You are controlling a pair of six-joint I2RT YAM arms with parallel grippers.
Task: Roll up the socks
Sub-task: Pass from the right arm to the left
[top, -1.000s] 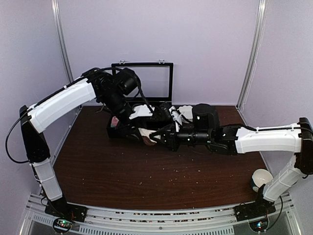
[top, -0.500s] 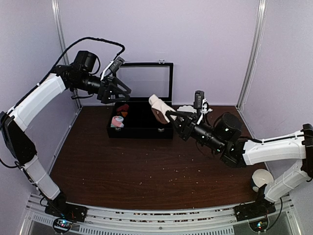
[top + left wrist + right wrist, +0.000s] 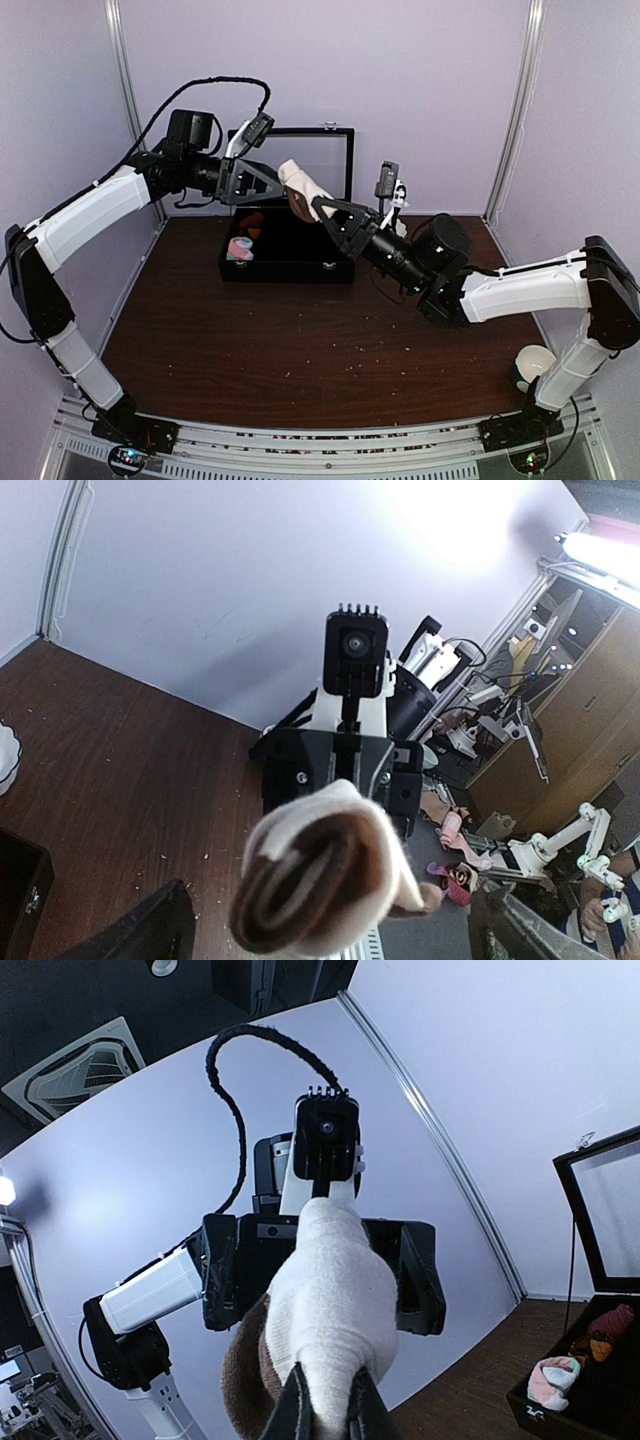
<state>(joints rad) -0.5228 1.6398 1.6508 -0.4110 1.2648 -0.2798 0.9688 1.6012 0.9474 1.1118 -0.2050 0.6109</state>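
Note:
My right gripper [image 3: 322, 208] [image 3: 328, 1392] is shut on the narrow end of a cream sock [image 3: 300, 187] [image 3: 335, 1290], rolled with a brown layer inside, and holds it in the air above the black box [image 3: 290, 268]. Its rolled end [image 3: 325, 875] faces my left gripper [image 3: 272, 182] [image 3: 330, 920], which is wide open, one finger on each side of the roll and neither touching it. A pink sock with mint and white patches [image 3: 240, 248] [image 3: 553, 1378] lies bundled in the box.
The box stands at the back of the brown table [image 3: 300, 350], lid [image 3: 315, 160] upright, with a dark red and orange bundle [image 3: 252, 221] inside. A white cup [image 3: 535, 366] sits by the right arm's base. Crumbs dot the tabletop.
Both arms rose out of the box. My right gripper carried the cream sock up and leftward. My left gripper opened wide and swung round to face the sock.

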